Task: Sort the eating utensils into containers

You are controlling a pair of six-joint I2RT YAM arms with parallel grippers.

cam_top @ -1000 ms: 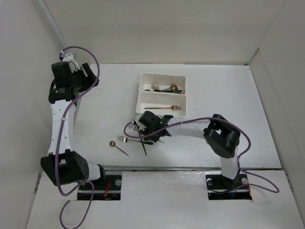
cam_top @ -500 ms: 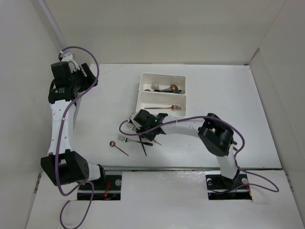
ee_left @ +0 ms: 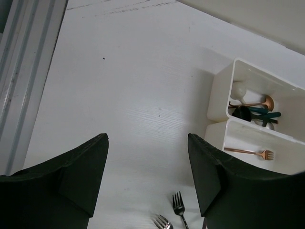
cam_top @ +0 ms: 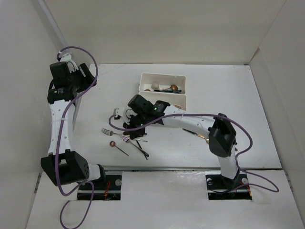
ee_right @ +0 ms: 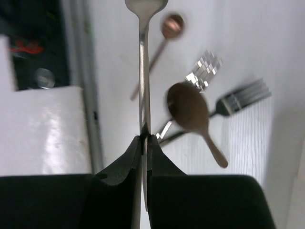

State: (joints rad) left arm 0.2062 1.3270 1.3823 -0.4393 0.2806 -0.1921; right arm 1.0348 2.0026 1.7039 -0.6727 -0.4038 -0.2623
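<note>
— Where is the cutlery now?

— One slim silver piece (ee_right: 144,71) is in the right claw (ee_right: 145,138), which is clamped tight on its handle, above the loose ones. Fork or spoon, I cannot tell. The loose ones lie toward the near edge of the worktop, left of the middle: a fork (cam_top: 107,131), a copper spoon (cam_top: 113,143) and a few crossed pieces (cam_top: 138,145). One dark piece (cam_top: 194,133) lies apart, more to the right.

— And the trays?

— Toward the far edge. The far tray (ee_left: 220,93) holds several spoons (ee_left: 252,107), the near tray (ee_left: 215,138) only one copper fork (ee_left: 250,152).

— So how far along?

— Less than half, I judge — about six pieces are not yet sorted. The left claw (ee_left: 147,140) hangs near the far left corner, fingers wide apart, holding nothing.
</note>
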